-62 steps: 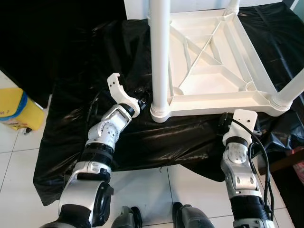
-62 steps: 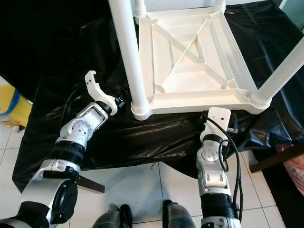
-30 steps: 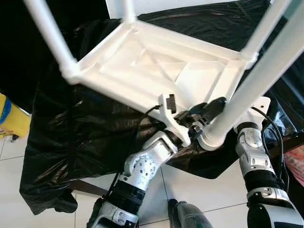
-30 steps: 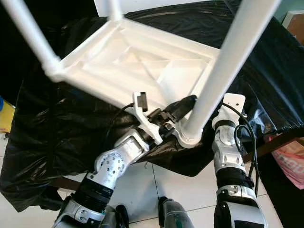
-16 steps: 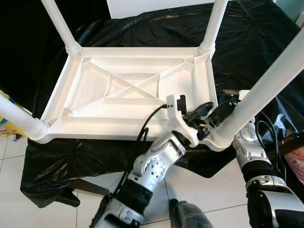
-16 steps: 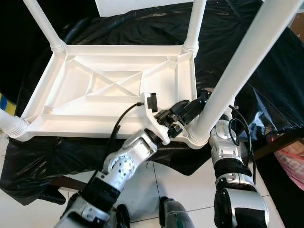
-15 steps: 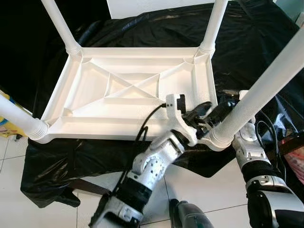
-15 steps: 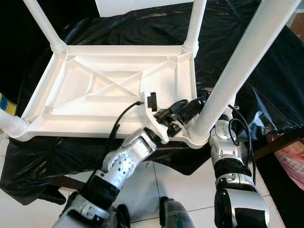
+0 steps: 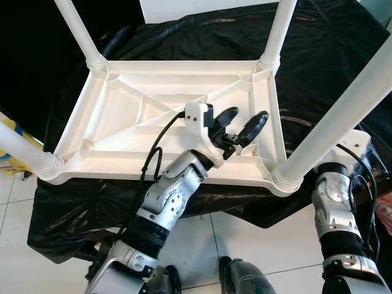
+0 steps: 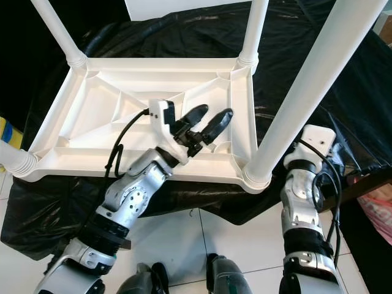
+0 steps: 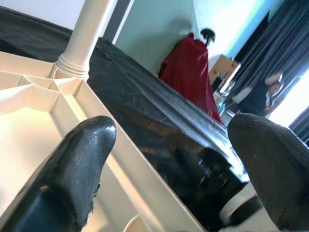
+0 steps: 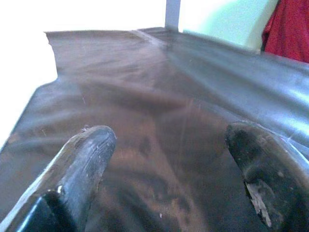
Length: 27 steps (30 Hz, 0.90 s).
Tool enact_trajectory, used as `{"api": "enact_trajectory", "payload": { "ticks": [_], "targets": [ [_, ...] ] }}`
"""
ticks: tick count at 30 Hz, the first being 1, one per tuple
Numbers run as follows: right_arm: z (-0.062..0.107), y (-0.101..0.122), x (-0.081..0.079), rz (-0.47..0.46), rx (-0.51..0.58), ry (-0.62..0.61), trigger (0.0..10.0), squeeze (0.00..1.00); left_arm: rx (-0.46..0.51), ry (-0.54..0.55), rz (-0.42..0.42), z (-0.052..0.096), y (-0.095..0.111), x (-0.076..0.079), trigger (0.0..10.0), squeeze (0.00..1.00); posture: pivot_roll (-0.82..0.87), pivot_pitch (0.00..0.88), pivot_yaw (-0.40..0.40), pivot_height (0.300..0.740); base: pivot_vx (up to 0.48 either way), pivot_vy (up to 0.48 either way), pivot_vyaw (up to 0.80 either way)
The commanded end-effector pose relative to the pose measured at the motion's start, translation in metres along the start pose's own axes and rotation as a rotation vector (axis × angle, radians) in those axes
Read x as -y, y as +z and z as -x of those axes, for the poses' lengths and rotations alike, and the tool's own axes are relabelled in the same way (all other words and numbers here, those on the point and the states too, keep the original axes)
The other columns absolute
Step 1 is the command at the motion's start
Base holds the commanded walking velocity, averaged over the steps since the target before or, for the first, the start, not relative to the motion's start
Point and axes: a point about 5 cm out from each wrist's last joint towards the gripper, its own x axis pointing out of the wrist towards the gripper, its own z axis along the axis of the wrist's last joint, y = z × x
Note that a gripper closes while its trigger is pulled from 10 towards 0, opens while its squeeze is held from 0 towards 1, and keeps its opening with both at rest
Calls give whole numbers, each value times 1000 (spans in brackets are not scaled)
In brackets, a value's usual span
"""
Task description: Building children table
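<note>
From the head cameras you saw a white plastic children's table (image 9: 165, 116) lying upside down on crinkled, glossy black plastic sheeting (image 9: 318, 67), its ribbed underside facing up with diagonal braces crossing the shallow tray. Round white legs (image 9: 343, 128) stood up from the ringed corner sockets, and pale floor tiles (image 9: 245, 245) showed below the sheeting's edge, with a yellow object (image 9: 7, 160) at the left margin. Your left gripper (image 9: 239, 125) hovered over the table's underside near its right rim, fingers spread and grasping nothing. Your right arm (image 10: 303, 196) stood just beside the nearest leg, past the table's corner. In the left wrist view you had the two rounded, matte black fingertips (image 11: 72, 164) wide apart above the white rim, with a leg socket, black sheeting, a red cloth (image 11: 186, 72) against a pale green wall and dark curtains beyond. In the right wrist view your right gripper (image 12: 169, 159) was likewise spread and empty over smooth, dark sheeting.
</note>
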Motion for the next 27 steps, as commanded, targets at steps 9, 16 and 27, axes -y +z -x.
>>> {"api": "enact_trajectory", "payload": {
  "ticks": [9, 16, 27],
  "targets": [
    [52, 14, 0, 5, 14, 62, 10000, 0, -197, -446, -324, 43, -12, 17, 10000, 0, -182, 189, 25, 740, 0, 0, 0],
    [74, 20, 1, 20, 12, 74, 10000, 0, -234, -451, -440, 56, -10, 15, 10000, 0, -181, 172, 24, 740, 0, 0, 0],
    [109, 22, 2, 2, -45, 78, 10000, 0, -355, -529, -622, 82, -19, 16, 10000, 0, -176, 144, 23, 740, 0, 0, 0]
  ]
}}
